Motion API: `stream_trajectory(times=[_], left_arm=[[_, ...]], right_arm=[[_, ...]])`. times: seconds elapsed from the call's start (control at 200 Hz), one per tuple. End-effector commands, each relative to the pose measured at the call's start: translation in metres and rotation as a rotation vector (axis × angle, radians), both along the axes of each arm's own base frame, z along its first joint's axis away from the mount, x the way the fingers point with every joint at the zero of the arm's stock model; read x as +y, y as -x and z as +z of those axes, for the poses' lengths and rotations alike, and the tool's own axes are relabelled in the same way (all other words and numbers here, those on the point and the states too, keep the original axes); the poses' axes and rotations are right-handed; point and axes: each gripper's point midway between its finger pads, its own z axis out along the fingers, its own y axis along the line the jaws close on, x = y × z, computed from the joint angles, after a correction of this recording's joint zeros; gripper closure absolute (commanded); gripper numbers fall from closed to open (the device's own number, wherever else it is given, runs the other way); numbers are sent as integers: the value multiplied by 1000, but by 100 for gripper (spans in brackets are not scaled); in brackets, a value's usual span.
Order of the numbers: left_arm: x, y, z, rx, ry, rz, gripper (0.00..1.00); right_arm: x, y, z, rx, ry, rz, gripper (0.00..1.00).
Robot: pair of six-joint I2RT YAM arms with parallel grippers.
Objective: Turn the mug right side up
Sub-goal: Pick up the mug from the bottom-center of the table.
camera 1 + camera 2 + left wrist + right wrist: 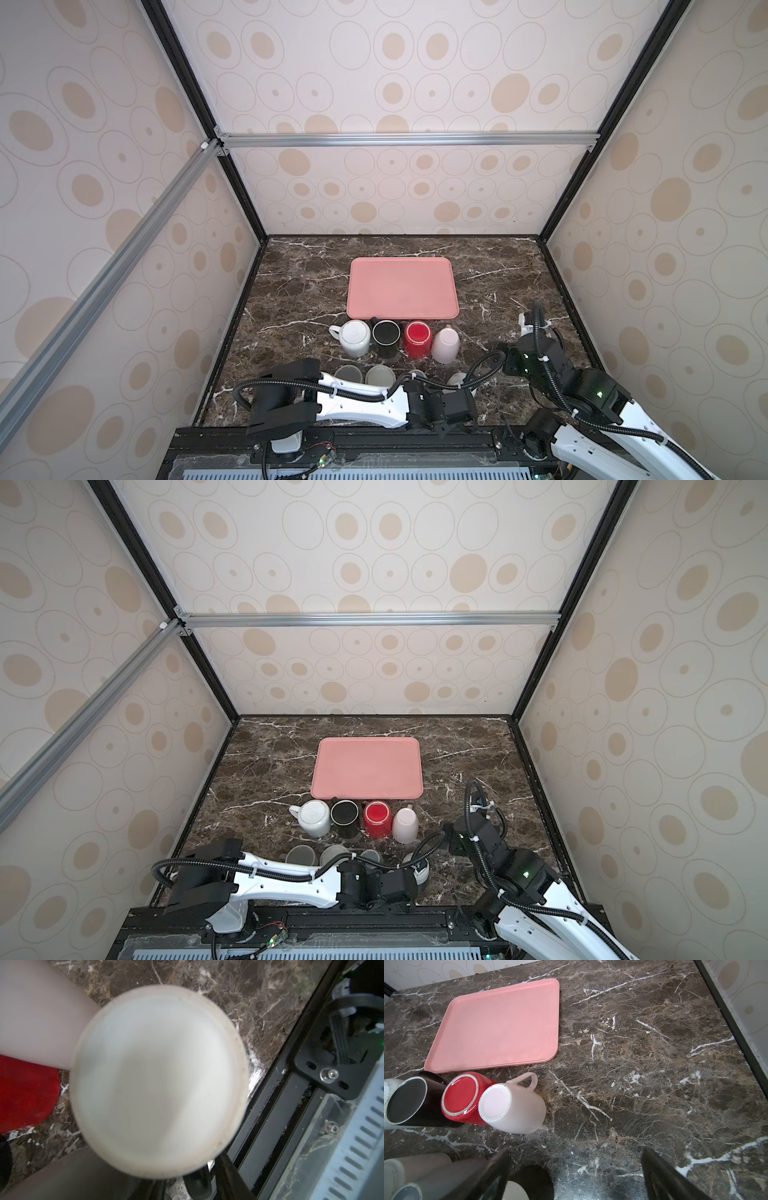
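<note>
Reaching along the near edge of the surface (498,266), the left arm has its claw (460,395) at the mug (457,377), a white one at the right end of the front row. The left wrist view shows this mug as a blurred pale disc with a faint ring near its rim, filling most of the frame. Whether that face is base or mouth I cannot tell. Dark finger shapes show at the disc's edge, but whether the claw is spread or pinching the mug cannot be told.

Two grey mugs (348,372) stand in the same row nearer the left wall, partly hidden by the arm.

Behind them is a second row of four, touching or nearly so: a ribbed mug (354,337), a black mug (385,334), a red mug (417,337) and a pink mug (445,343). The ribbed, red and pink ones stand base up. The pink mug's handle points toward the tray (403,286), which lies flat just behind this row.

The right claw (581,1176) hangs spread wide, gripping nothing, over bare surface to the right of the pink mug.
</note>
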Motion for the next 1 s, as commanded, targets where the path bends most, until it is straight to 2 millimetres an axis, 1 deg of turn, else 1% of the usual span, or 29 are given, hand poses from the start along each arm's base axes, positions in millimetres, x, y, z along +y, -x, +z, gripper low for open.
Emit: stream_trajectory(times=[0.0, 0.085, 0.225, 0.355, 0.465, 0.515, 0.58, 0.61, 0.75, 0.865, 0.995], left_arm=[[0, -8, -2, -30, -9, -3, 68], [-1, -9, -3, -35, -8, -8, 69], [-1, -11, -7, -46, -21, -12, 75], [-3, -11, -5, -57, -8, -22, 83], [-5, -12, -4, -68, -3, -32, 87], [-6, -13, -3, -74, 0, -34, 90], [-7, -14, 0, -82, 10, -35, 97], [-8, -14, 2, -86, 19, -38, 100], [-14, -17, 21, -108, 96, -38, 100], [-18, -24, 44, -122, 174, -20, 100], [-18, -39, 73, -117, 281, 15, 100]], right_arm=[[-7, 2, 0, -1, 10, -30, 0], [-8, 2, -1, -1, 7, -34, 0], [-8, 2, 0, -6, 2, -35, 0], [-8, 3, 1, -6, -2, -36, 0], [-9, 3, 1, -11, -8, -42, 0], [-9, 3, 2, -16, -14, -44, 0], [-10, 3, 4, -28, -20, -49, 0], [-11, 2, 6, -37, -23, -53, 0], [-15, 1, 13, -73, -25, -71, 0], [-20, -1, 23, -126, -40, -96, 0], [-22, -4, 38, -203, -73, -105, 0]])
